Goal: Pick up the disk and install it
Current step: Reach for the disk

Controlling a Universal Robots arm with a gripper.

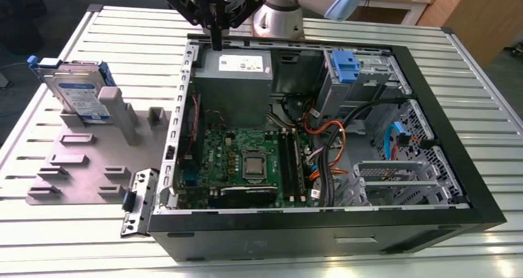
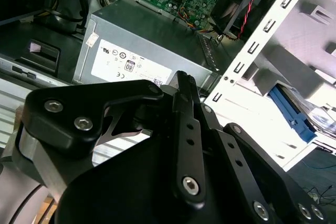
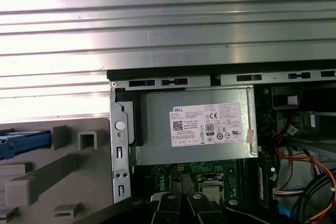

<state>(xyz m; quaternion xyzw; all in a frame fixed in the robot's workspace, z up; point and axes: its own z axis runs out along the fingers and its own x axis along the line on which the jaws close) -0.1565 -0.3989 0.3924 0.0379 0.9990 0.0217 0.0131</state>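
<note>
Pincer [image 1: 217, 45]: hovering empty, fingers together.
Case [image 1: 327, 232]: lying open, its edge just below the pincer.
Disk [image 1: 78, 88]: standing in rack [image 1: 82, 168], well apart from pincer.

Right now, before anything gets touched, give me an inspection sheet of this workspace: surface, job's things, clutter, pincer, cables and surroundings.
Surface: slatted silver metal table, carrying a grey plastic fixture board and an open black computer case.
Job's things: silver rectangular disk with white-and-blue label, framed by a bright blue carrier, standing upright on the fixture board, ungripped.
Clutter: grey metal bracket at the case's corner.
Pincer: black pincer shut, empty, over the case's edge by the grey power supply box.
Cables: orange, black and blue cables inside the case.
Surroundings: wooden furniture beyond the table.
</note>
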